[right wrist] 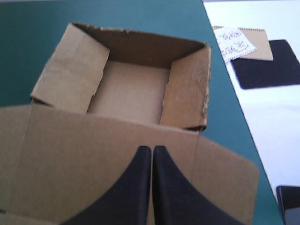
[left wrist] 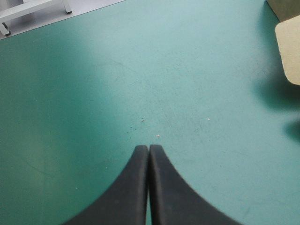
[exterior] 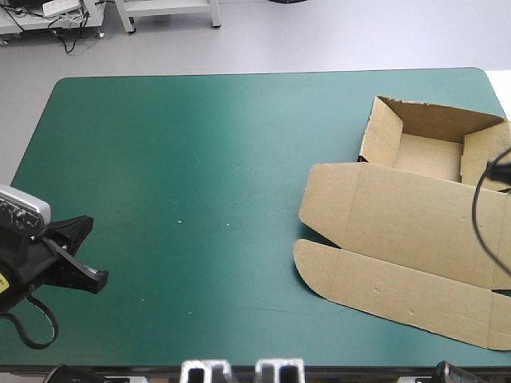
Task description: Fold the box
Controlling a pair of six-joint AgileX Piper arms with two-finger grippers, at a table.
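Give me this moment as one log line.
box: open tray, lid flat | left gripper: shut, empty, over teal-green cover | right gripper: shut, above lid

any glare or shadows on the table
High view: a pale sheen crosses the teal-green table cover left of the open brown cardboard box. Left wrist view: dark shadows lie on the cover beside the box's flap. Right wrist view: the box's far inner wall is shaded.
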